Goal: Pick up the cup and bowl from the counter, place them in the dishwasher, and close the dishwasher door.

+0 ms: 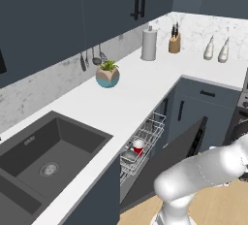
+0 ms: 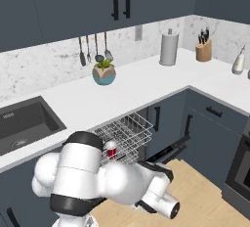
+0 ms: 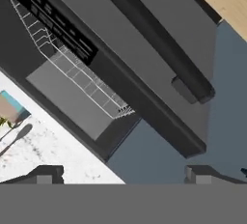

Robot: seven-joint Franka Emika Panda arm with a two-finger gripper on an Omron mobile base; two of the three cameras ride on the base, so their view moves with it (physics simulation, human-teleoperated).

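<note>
The red cup (image 1: 138, 146) stands in the pulled-out white wire rack (image 1: 150, 132) of the dishwasher, with the dark grey bowl (image 1: 130, 156) just in front of it. From the right, the cup (image 2: 111, 151) shows behind my arm. The dishwasher door (image 1: 169, 158) hangs partly raised, tilted below the rack. In the hand view the door (image 3: 116, 39) and its black bar handle (image 3: 159, 44) run diagonally across, close in front of my gripper (image 3: 123, 175). Its fingertips (image 3: 46, 175) stand wide apart with nothing between them.
On the white counter (image 1: 131, 98) stand a teal and tan plant pot (image 1: 107, 76), a paper towel roll (image 1: 149, 44), a knife block (image 1: 174, 42) and two bottles (image 1: 216, 49). The dark sink (image 1: 43, 156) lies to the left. Corner cabinets (image 1: 198, 107) flank the door on the right, above wooden floor (image 2: 205, 192).
</note>
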